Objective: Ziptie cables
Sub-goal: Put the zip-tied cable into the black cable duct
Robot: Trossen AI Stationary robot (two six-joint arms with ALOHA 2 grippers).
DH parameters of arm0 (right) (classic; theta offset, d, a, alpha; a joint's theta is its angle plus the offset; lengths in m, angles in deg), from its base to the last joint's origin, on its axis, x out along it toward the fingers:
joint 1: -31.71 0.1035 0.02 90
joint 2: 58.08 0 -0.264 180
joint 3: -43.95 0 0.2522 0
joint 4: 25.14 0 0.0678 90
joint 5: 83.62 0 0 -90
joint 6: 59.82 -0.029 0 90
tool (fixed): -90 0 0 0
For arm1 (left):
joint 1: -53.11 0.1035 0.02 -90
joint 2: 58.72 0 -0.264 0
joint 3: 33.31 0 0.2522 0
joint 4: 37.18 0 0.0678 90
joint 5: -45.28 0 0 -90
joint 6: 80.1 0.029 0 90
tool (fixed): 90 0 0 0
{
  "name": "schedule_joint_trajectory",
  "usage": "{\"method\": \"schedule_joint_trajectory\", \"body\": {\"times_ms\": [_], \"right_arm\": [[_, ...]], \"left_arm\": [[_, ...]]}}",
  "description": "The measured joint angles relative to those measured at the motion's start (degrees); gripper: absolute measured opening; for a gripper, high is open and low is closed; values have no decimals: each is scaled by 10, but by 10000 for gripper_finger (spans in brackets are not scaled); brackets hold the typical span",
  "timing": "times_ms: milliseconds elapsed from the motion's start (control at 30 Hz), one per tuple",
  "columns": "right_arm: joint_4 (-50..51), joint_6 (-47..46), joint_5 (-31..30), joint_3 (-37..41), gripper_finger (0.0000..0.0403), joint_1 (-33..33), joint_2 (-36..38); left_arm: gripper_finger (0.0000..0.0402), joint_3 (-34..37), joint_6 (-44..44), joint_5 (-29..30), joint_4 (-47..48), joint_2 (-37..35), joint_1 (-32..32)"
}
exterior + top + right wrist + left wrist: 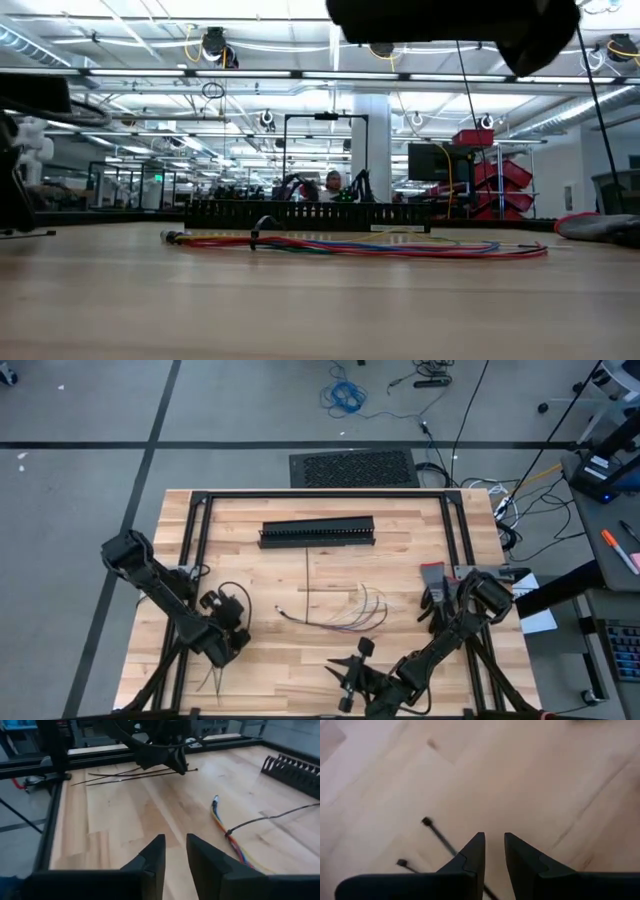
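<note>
Zipties (439, 836) lie just beside the left gripper (493, 844), whose fingers stand slightly apart, empty. Right gripper (175, 846) likewise holds nothing, cables (231, 837) lying ahead of its narrowly parted fingers.

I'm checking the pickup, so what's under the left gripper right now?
Under the left gripper: bare table and zipties, one running down between the narrowly parted fingers. The ziptie's far end runs out of view, and the fingers aren't holding it.

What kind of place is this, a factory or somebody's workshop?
Most likely a big robotics lab or industrial workspace: the wooden table stands on a concrete floor strewn with loose cords, and beyond it run bright ceiling lights, workstation frames and red bins.
</note>
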Motion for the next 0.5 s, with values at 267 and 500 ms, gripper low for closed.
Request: {"method": "schedule_joint_trajectory", "body": {"times_ms": [267,500], "right_arm": [[-5,13,16,0,57,-10,0],[-3,13,16,0,56,4,0]], "left_arm": [[72,50,29,-60,-57,-23,25],[72,38,-25,-112,-21,-43,-10]]}}
